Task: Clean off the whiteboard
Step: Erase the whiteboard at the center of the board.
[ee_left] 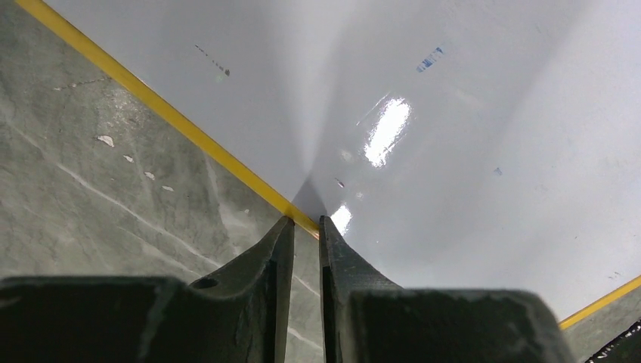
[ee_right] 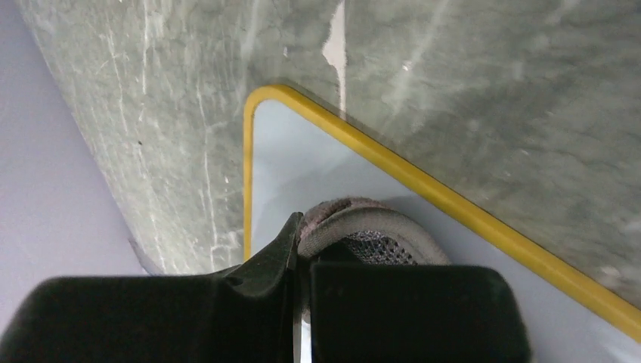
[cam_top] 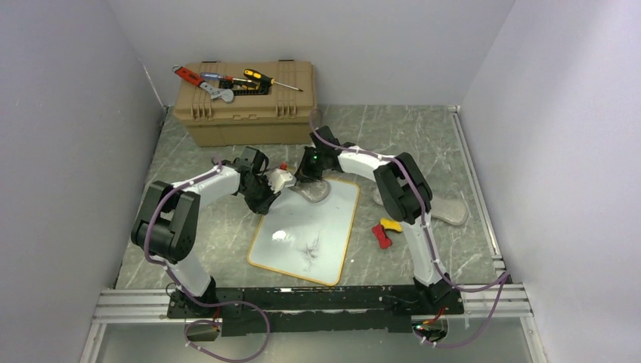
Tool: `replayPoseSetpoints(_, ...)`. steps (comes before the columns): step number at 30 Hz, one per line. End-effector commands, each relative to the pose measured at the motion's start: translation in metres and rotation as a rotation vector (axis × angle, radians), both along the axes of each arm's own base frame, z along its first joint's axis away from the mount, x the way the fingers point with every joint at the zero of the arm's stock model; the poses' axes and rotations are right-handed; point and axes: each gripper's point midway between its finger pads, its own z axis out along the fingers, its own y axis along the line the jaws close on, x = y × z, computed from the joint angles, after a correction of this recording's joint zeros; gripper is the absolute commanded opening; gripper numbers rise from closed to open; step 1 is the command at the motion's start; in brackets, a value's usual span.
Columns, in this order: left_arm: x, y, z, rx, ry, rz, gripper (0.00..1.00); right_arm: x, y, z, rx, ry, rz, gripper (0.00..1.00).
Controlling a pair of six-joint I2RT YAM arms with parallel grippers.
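The whiteboard (cam_top: pixel 317 227) lies flat on the marble table, white and glossy with a yellow-orange frame. My left gripper (cam_top: pixel 264 201) sits at its left edge. In the left wrist view its jaws (ee_left: pixel 306 221) stand nearly together, closing at the frame (ee_left: pixel 181 125). A small blue mark (ee_left: pixel 429 59) and dark specks remain on the whiteboard (ee_left: pixel 469 166), and a grey smudge (cam_top: pixel 311 248) shows near its front. My right gripper (cam_top: pixel 310 180) is at the far corner of the whiteboard (ee_right: pixel 302 159), shut (ee_right: pixel 302 227) on a grey wiping cloth (ee_right: pixel 378 227) that rests on the surface.
A tan toolbox (cam_top: pixel 246 106) stands at the back left with screwdrivers (cam_top: pixel 264 78) and a wrench (cam_top: pixel 215 91) on its lid. Red and yellow clips (cam_top: pixel 385 231) lie right of the board. Another grey cloth (cam_top: pixel 450 212) lies farther right. Walls enclose the table.
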Motion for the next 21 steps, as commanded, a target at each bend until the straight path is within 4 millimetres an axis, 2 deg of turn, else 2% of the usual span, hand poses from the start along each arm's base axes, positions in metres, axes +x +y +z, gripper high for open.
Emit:
replayPoseSetpoints(1, -0.043, 0.024, -0.045, 0.131, 0.141, -0.058, 0.2, 0.001, -0.086, -0.037, -0.252, -0.038, -0.121, 0.0)
replayPoseSetpoints(3, -0.044, 0.022, -0.044, 0.119, 0.142, -0.062, 0.19, -0.009, -0.116, -0.035, -0.266, -0.03, -0.149, 0.0)
replayPoseSetpoints(4, -0.045, 0.021, -0.043, 0.112, 0.149, -0.059, 0.19, -0.014, -0.124, -0.033, -0.262, -0.028, -0.152, 0.0)
replayPoseSetpoints(6, -0.044, 0.018, -0.042, 0.102, 0.156, -0.056, 0.18, -0.02, -0.126, -0.032, -0.251, -0.03, -0.147, 0.0)
replayPoseSetpoints(9, -0.042, 0.018, -0.044, 0.105, 0.162, -0.047, 0.18, -0.024, -0.101, -0.04, -0.216, 0.0, -0.11, 0.0)
replayPoseSetpoints(11, -0.041, 0.019, -0.045, 0.115, 0.167, -0.045, 0.17, -0.025, -0.071, -0.045, -0.185, 0.01, -0.073, 0.0)
replayPoseSetpoints(14, -0.039, 0.02, -0.046, 0.124, 0.16, -0.047, 0.16, -0.028, -0.017, -0.046, -0.1, 0.034, -0.01, 0.0)
replayPoseSetpoints(17, -0.038, 0.019, -0.046, 0.126, 0.165, -0.045, 0.15, -0.028, 0.02, -0.046, -0.048, 0.059, 0.03, 0.0)
replayPoseSetpoints(19, -0.037, 0.019, -0.044, 0.125, 0.165, -0.043, 0.14, -0.029, 0.022, -0.048, -0.019, 0.087, 0.023, 0.0)
replayPoseSetpoints(21, -0.036, 0.019, -0.044, 0.126, 0.16, -0.042, 0.13, -0.035, -0.004, -0.057, -0.057, 0.111, -0.006, 0.0)
